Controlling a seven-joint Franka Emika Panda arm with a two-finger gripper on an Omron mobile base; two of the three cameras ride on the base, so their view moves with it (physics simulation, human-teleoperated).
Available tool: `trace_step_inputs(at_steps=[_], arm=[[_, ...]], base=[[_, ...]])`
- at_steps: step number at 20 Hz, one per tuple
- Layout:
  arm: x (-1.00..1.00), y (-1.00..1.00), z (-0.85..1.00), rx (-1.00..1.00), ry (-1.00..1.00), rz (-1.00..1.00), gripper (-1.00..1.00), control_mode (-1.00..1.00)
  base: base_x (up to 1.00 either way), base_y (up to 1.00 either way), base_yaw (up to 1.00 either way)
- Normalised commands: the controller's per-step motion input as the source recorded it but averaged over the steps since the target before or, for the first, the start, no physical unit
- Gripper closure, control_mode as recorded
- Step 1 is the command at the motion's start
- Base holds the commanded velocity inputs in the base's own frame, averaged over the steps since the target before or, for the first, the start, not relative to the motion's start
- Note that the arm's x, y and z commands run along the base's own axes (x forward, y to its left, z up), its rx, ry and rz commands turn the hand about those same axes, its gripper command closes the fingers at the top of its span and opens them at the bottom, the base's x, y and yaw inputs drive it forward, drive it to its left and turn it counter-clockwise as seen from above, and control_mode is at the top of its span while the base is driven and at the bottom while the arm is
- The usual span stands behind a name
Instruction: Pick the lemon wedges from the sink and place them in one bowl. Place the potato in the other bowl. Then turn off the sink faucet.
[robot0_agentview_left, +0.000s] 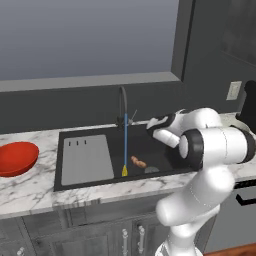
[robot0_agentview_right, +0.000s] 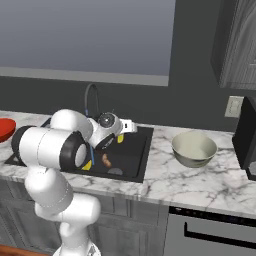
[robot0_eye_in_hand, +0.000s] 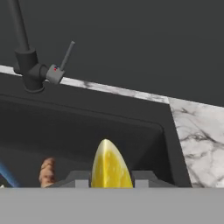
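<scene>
My gripper (robot0_eye_in_hand: 111, 178) is shut on a yellow lemon wedge (robot0_eye_in_hand: 110, 166) and hangs above the right part of the black sink (robot0_eye_in_hand: 87, 127). The right base view shows that gripper (robot0_agentview_right: 120, 138) near the sink's back right corner. Another lemon wedge (robot0_agentview_left: 124, 171) lies on the sink floor under a blue water stream (robot0_agentview_left: 125, 142) running from the faucet (robot0_agentview_left: 122, 102). The orange-brown potato (robot0_agentview_left: 139, 162) lies just right of it. The red bowl (robot0_agentview_left: 17, 157) sits on the counter left of the sink. The grey-beige bowl (robot0_agentview_right: 194, 147) stands on the counter to the right.
The faucet's side lever (robot0_eye_in_hand: 65, 56) sticks up at an angle from its base. A grey drainboard panel (robot0_agentview_left: 86, 161) covers the sink's left half. A dark appliance (robot0_agentview_right: 246, 137) stands at the far right beside the grey-beige bowl, just right of a wall outlet (robot0_agentview_right: 233, 106).
</scene>
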Motion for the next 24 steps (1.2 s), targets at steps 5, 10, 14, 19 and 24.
trace_step_inputs(at_steps=[5, 10, 14, 19, 24], arm=[[-0.01, 0.0, 0.67, 0.0, 0.0, 0.0, 1.0, -1.0], [0.0, 0.0, 0.74, 0.0, 0.0, 0.0, 1.0, -1.0], [0.0, 0.0, 0.72, -0.01, 0.0, 0.0, 1.0, -1.0], [0.0, 0.0, 0.69, -0.03, 0.04, 0.0, 1.0, -1.0], [-0.14, 0.0, 0.44, -0.04, 0.09, 0.0, 1.0, -1.0]], base=[[0.0, 0.0, 0.0], [0.0, 0.0, 0.0], [0.0, 0.0, 0.0], [0.0, 0.0, 0.0], [0.0, 0.0, 0.0]])
